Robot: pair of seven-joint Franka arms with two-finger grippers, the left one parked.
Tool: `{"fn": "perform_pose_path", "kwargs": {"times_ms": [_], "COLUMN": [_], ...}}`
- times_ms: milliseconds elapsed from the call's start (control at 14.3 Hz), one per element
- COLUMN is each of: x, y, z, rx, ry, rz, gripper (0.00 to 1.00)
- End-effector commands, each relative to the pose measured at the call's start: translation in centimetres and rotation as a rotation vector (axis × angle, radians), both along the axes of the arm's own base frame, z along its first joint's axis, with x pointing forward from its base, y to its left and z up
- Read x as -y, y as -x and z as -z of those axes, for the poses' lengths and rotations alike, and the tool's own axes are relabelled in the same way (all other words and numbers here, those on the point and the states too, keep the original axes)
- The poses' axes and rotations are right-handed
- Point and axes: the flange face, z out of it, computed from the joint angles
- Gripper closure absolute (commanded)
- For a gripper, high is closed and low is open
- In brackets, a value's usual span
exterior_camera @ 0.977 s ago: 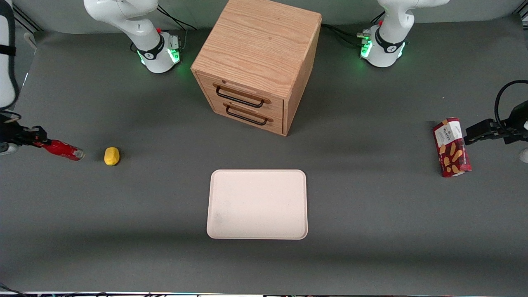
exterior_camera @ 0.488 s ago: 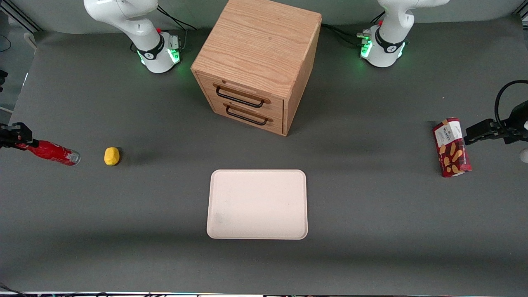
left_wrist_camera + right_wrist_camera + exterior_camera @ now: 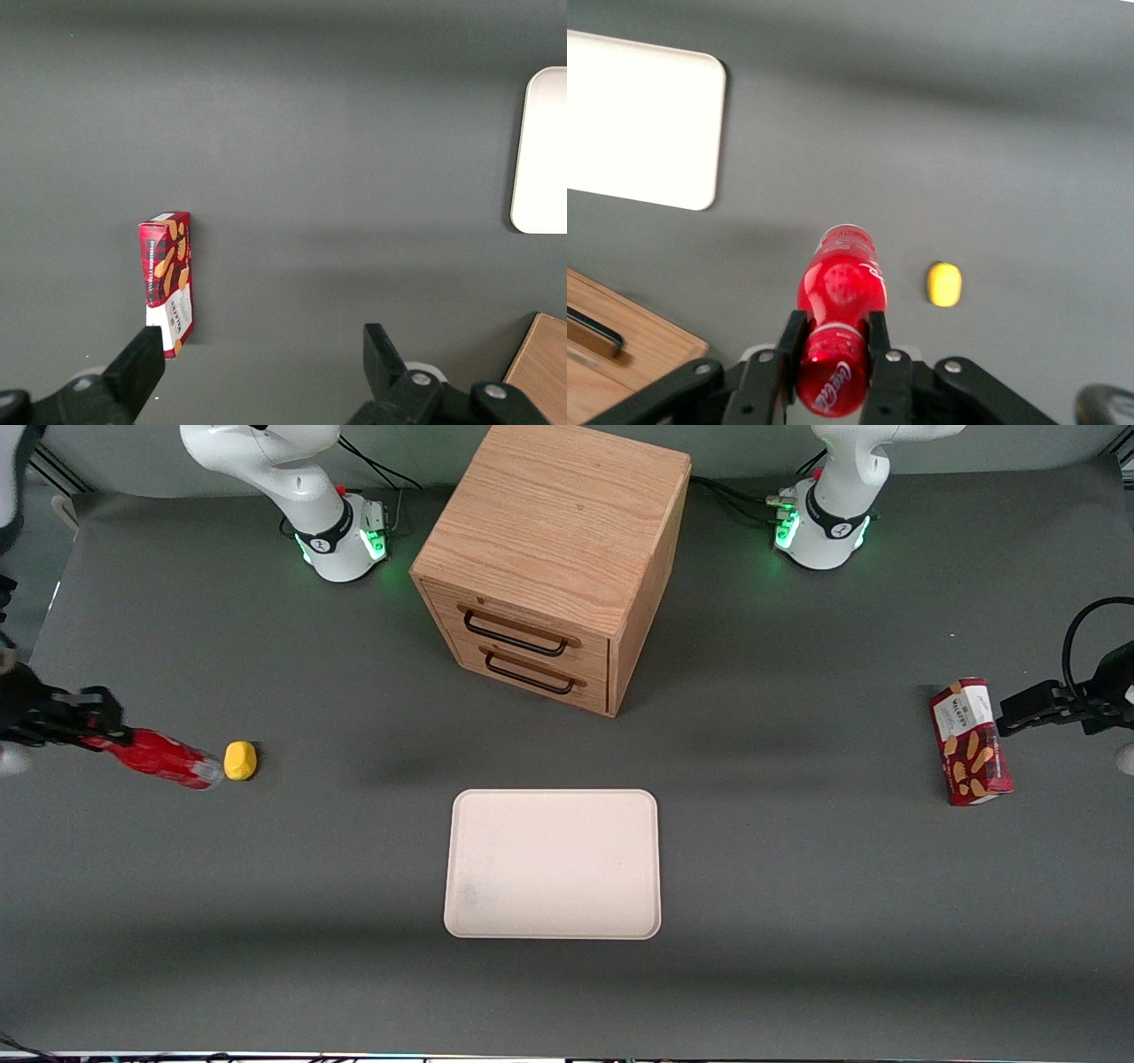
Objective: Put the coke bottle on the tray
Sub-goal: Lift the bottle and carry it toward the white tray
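Observation:
The coke bottle (image 3: pixel 159 758) is slim and red with a silvery base. My right gripper (image 3: pixel 99 732) is shut on its cap end at the working arm's end of the table and holds it tilted, base pointing toward the yellow lump (image 3: pixel 239 761). In the right wrist view the black fingers (image 3: pixel 879 332) clamp the bottle's neck (image 3: pixel 837 305), with the gripper (image 3: pixel 833 341) around it. The pale cream tray (image 3: pixel 554 864) lies flat near the front camera at mid-table, well apart from the bottle; it also shows in the right wrist view (image 3: pixel 638 124).
A wooden drawer cabinet (image 3: pixel 554 558) stands farther from the front camera than the tray. A red biscuit box (image 3: pixel 970 741) lies toward the parked arm's end. The yellow lump also shows in the right wrist view (image 3: pixel 943 283).
My gripper, holding the bottle, swung outward toward the table's end, then came back toward the yellow lump; the bottle's base now is high above the table.

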Motion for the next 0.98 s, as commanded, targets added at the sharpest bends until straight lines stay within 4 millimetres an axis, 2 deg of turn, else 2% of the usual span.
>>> {"fn": "perform_pose_path", "kwargs": {"times_ms": [0,279,419,698,907], "x": [-5.3,-15.7,-19.8,-24.4,-25.5], "y": [-1.9,-4.3,-5.1,-7.7,-9.8], "z": [0.4,5.1,8.3,15.5,21.4], "rx": [0.005,0.06,0.078,0.137,0.179], "ry": [0.003,0.013,0.013,-0.025,-0.026], "rz": [0.057,0.078,0.079,0.034,0.019], "gripper": [1.0,1.0,1.0,1.0,1.0]}}
